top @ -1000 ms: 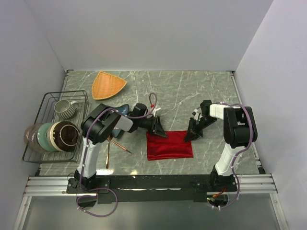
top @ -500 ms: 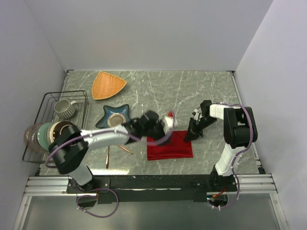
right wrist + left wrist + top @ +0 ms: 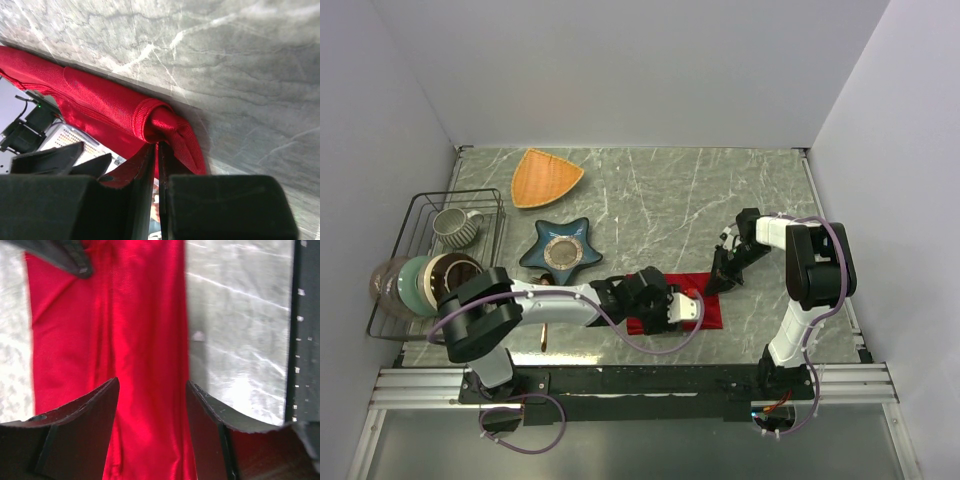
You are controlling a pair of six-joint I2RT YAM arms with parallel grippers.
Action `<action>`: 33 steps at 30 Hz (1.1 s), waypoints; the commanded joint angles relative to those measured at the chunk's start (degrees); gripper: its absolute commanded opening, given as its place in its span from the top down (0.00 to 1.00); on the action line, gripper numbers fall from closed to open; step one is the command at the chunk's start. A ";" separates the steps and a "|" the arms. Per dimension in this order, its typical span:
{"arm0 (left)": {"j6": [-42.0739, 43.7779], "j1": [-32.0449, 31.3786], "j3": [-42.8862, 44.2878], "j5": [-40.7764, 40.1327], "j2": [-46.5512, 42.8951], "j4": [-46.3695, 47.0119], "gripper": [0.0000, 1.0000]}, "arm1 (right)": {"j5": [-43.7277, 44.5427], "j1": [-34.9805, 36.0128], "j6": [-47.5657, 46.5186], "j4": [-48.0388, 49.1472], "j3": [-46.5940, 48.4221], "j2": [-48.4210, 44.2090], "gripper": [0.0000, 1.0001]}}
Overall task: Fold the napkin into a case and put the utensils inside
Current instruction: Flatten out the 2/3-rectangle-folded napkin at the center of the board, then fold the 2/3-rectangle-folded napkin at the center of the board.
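Note:
The red napkin (image 3: 692,282) lies folded on the marble table, right of centre near the front. My left gripper (image 3: 695,311) hovers over its near half, jaws open, with red cloth (image 3: 145,330) showing between the two dark fingers (image 3: 82,422) and nothing pinched. My right gripper (image 3: 720,276) is shut on the napkin's far right corner, and the bunched hem (image 3: 165,122) sits right at its fingertips. One thin copper utensil (image 3: 544,338) pokes out below the left arm; any others are hidden by that arm.
A blue star-shaped dish (image 3: 560,250) and an orange triangular plate (image 3: 548,177) sit left of centre. A wire rack (image 3: 420,205) at the left edge holds a mug and bowls. The black front rail (image 3: 302,340) runs close beside the napkin.
My left arm swung from the napkin's far edge to above its front half, and its jaws opened. The right gripper kept its grip and place.

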 commanded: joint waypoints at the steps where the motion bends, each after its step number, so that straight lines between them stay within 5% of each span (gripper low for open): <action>1: 3.97 -2.42 1.66 0.78 1.74 1.26 0.38 | 10.58 0.18 -2.25 2.15 0.51 1.32 0.85; 12: 8.36 -6.28 1.31 -6.08 8.68 4.07 0.54 | 11.64 0.53 -2.16 2.24 0.33 1.23 0.86; 18: 9.25 -6.37 1.66 -7.14 9.13 0.74 0.81 | 12.17 0.62 -2.60 1.98 0.42 1.14 0.86; 22: 7.49 -4.45 5.51 -0.58 8.16 -7.31 0.99 | 12.43 0.53 -3.21 1.72 0.68 0.97 0.86; 33: 3.71 4.96 19.58 20.79 10.09 -23.68 0.99 | 13.40 1.33 -5.41 0.93 1.82 0.35 0.86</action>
